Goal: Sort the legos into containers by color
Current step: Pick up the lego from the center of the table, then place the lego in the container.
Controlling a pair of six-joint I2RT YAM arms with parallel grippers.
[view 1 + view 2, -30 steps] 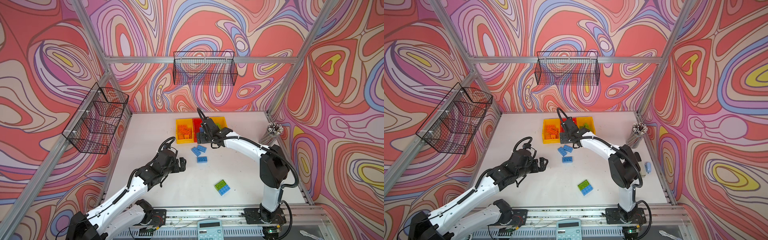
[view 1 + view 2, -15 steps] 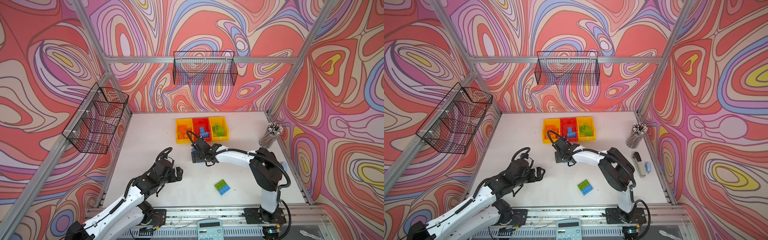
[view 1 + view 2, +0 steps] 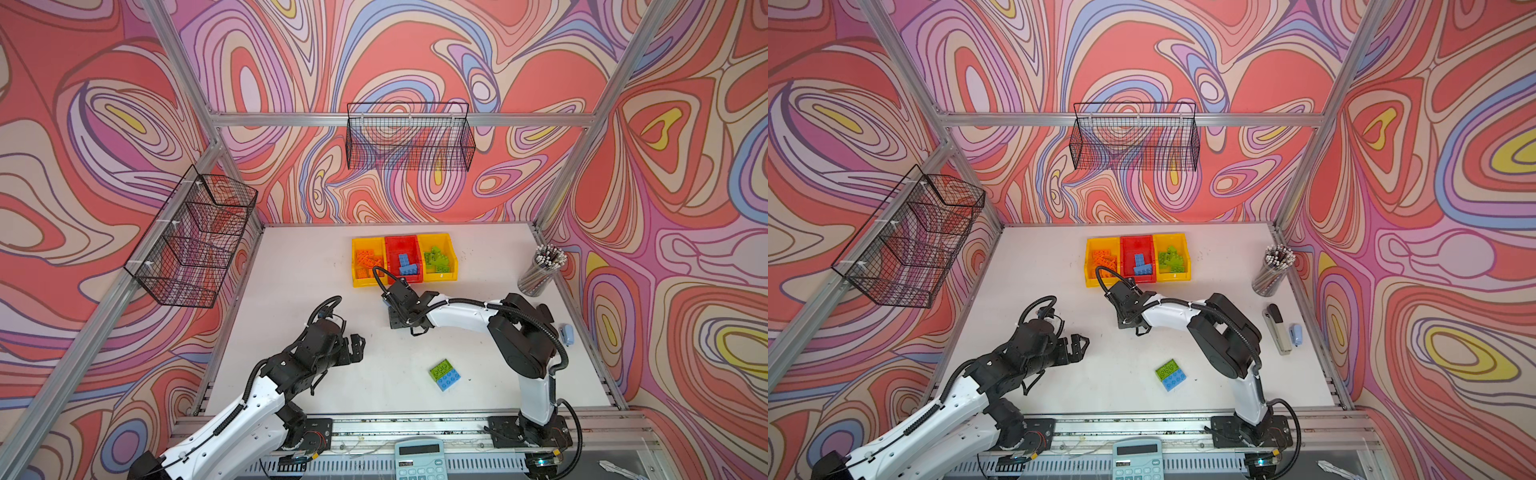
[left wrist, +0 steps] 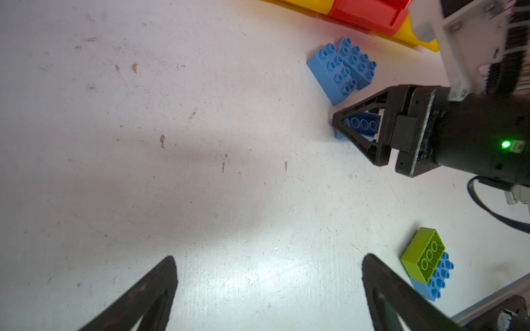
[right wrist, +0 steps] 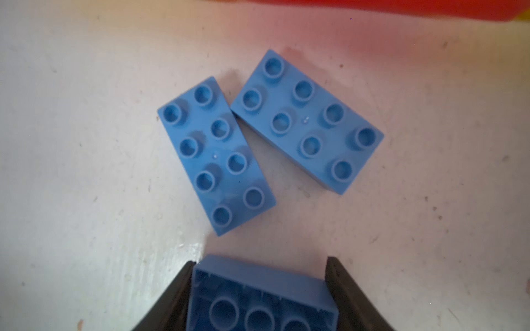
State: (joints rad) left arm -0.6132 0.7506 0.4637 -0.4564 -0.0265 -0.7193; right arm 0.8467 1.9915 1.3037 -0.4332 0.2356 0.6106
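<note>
My right gripper (image 5: 260, 260) is down at the table, just in front of the containers, shut on an upturned blue lego (image 5: 262, 298) by its two ends. Two more blue legos (image 5: 215, 154) (image 5: 307, 123) lie studs up just beyond it. The left wrist view shows the same grip (image 4: 358, 129). In both top views the arm hides these bricks. My left gripper (image 4: 268, 258) (image 3: 357, 345) hangs open over bare table. A lime green lego joined to a blue one (image 3: 444, 374) lies near the front. The containers (image 3: 357, 282) hold orange (image 3: 368, 262), blue (image 3: 405, 264) and green legos (image 3: 436, 259).
A cup of pencils (image 3: 540, 270) stands at the right edge, with a stapler (image 3: 1279, 328) and a small blue object (image 3: 566, 334) nearer the front. Wire baskets hang on the back wall (image 3: 409, 137) and the left wall (image 3: 195, 237). A calculator (image 3: 417, 457) lies on the front rail.
My right gripper came back from over the containers, dropped to the loose blue legos and closed on one. My left arm drew back toward the front, still open.
</note>
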